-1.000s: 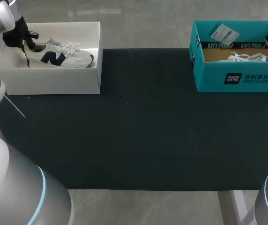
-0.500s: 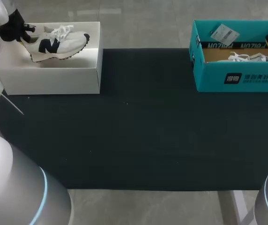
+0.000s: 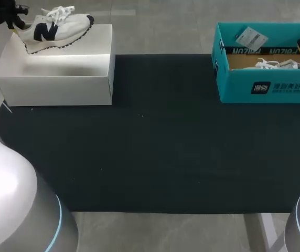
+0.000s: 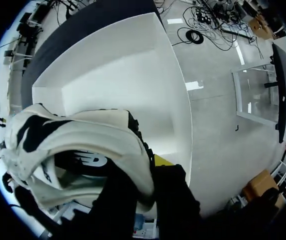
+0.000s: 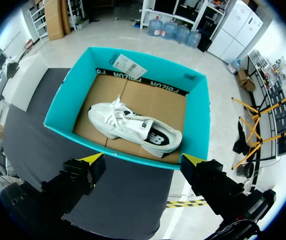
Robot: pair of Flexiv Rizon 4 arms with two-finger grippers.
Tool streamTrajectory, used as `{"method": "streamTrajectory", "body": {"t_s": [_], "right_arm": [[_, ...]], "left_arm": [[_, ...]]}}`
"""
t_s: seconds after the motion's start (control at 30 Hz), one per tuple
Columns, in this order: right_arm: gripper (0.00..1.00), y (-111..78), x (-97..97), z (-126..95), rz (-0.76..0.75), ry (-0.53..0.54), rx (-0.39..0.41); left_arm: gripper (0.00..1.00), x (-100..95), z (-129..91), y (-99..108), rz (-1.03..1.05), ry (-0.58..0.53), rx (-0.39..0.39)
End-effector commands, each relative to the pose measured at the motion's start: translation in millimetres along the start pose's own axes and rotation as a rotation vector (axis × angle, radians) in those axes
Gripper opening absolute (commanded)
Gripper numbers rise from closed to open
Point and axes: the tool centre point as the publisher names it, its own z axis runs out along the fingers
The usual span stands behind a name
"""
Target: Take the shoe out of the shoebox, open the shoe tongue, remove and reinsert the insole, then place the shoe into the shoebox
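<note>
The white shoe (image 4: 78, 145) hides little of the left pincer (image 4: 142, 176), cropped by the head view's edge.

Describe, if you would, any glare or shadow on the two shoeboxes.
Head view: the white shoebox shows a bright sheen across its floor. Left wrist view: beyond the shoe, its inner walls look grey-shaded. Right wrist view: the teal shoebox is evenly lit, without glare.

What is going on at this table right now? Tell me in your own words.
The left end effector is shut on the heel of a white-and-navy sneaker and holds it in the air above the open white shoebox. The right end effector hovers open above the teal shoebox, where a white sneaker lies on its side. The tongue and insole steps are not yet done.
</note>
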Motion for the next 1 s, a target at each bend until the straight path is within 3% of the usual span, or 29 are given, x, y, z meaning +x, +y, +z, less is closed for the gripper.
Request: {"method": "streamTrajectory", "body": {"t_s": [0.03, 0.33, 1.0], "right_arm": [[1.0, 0.2, -0.2, 0, 0.0, 0.0, 0.0], [1.0, 0.2, -0.2, 0, 0.0, 0.0, 0.0], [1.0, 0.2, -0.2, 0, 0.0, 0.0, 0.0]], "left_arm": [[0.0, -0.8, -59, -8, 0.037, -0.009, 0.106], [0.0, -9.3, -104, -14, 0.135, -0.012, 0.006], [0.0, -9.3, -104, -14, 0.135, -0.012, 0.006]]}}
